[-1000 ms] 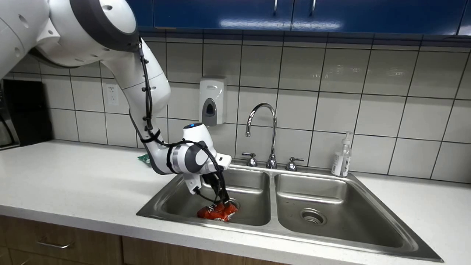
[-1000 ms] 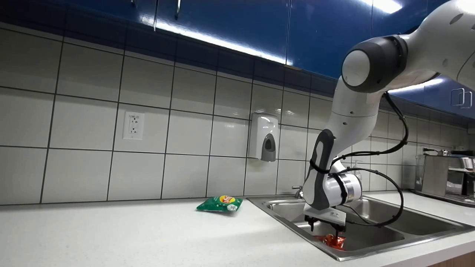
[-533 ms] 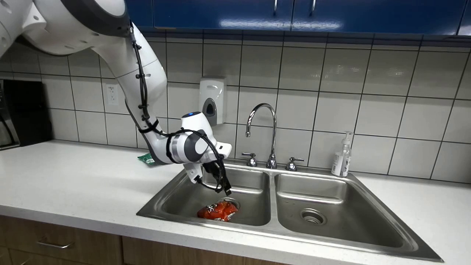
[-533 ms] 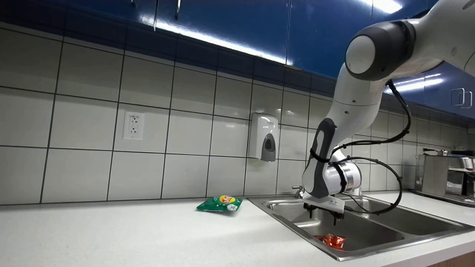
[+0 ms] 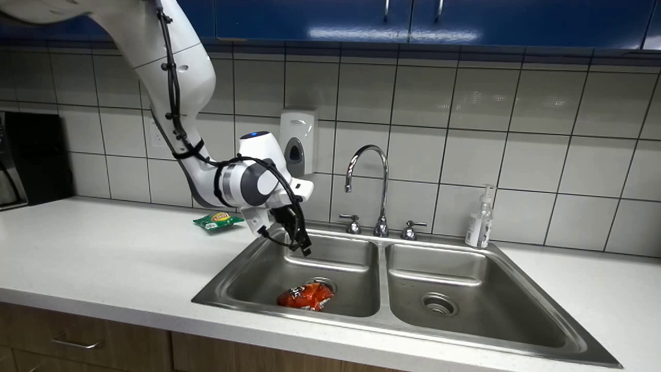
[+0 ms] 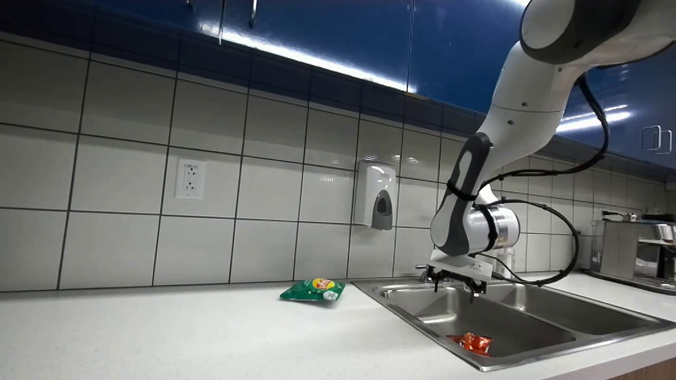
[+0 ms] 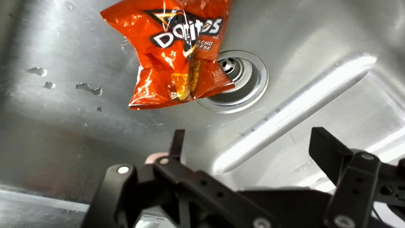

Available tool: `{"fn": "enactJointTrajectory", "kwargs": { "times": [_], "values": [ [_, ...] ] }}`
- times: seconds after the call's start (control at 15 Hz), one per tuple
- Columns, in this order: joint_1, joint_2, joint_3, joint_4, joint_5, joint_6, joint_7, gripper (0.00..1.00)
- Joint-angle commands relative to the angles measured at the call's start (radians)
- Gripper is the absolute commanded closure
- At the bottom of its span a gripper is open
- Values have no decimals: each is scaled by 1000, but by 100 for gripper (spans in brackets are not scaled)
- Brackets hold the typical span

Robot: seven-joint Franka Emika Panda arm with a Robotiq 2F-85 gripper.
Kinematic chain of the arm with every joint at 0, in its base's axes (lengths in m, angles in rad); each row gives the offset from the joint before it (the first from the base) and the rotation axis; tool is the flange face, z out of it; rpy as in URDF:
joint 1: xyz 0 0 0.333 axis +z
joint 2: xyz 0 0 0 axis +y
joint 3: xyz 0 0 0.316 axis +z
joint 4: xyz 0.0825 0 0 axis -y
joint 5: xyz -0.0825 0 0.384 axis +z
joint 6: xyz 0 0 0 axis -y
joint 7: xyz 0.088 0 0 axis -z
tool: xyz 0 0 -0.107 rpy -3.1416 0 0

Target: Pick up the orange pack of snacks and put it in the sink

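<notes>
The orange pack of snacks [image 5: 305, 297] lies on the floor of the left-hand basin of the steel sink [image 5: 383, 289], partly over the drain. It also shows low in the basin in an exterior view [image 6: 476, 343], partly hidden by the sink rim [image 6: 417, 319]. In the wrist view the orange Doritos pack [image 7: 177, 50] lies at the top, cut off by the picture's edge. My gripper [image 7: 248, 136] is open with nothing between its fingers. In both exterior views the gripper [image 5: 304, 248] hangs above the left-hand basin, apart from the pack; its two fingers [image 6: 454, 292] are spread.
A green-and-yellow packet [image 6: 312, 290] lies on the counter beside the sink. A curved chrome tap [image 5: 384, 186] with two handles stands behind the basins. A soap bottle [image 5: 480, 222] stands at the sink's back corner. A dispenser [image 5: 298, 142] hangs on the tiled wall.
One second ago the gripper was down at the pack. It has risen off it and moved up and back to the left in an exterior view. The pack has stayed in place in the basin.
</notes>
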Motion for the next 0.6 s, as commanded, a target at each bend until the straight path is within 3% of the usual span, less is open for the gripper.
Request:
{"fn": "enactJointTrajectory", "kwargs": {
  "times": [0.0,0.27,0.53],
  "values": [
    [9,-174,19,-138,-14,12,-71,0],
    [25,-310,33,-231,-34,10,-114,0],
    [14,-453,97,-328,-3,-9,-208,0]
  ]
}}
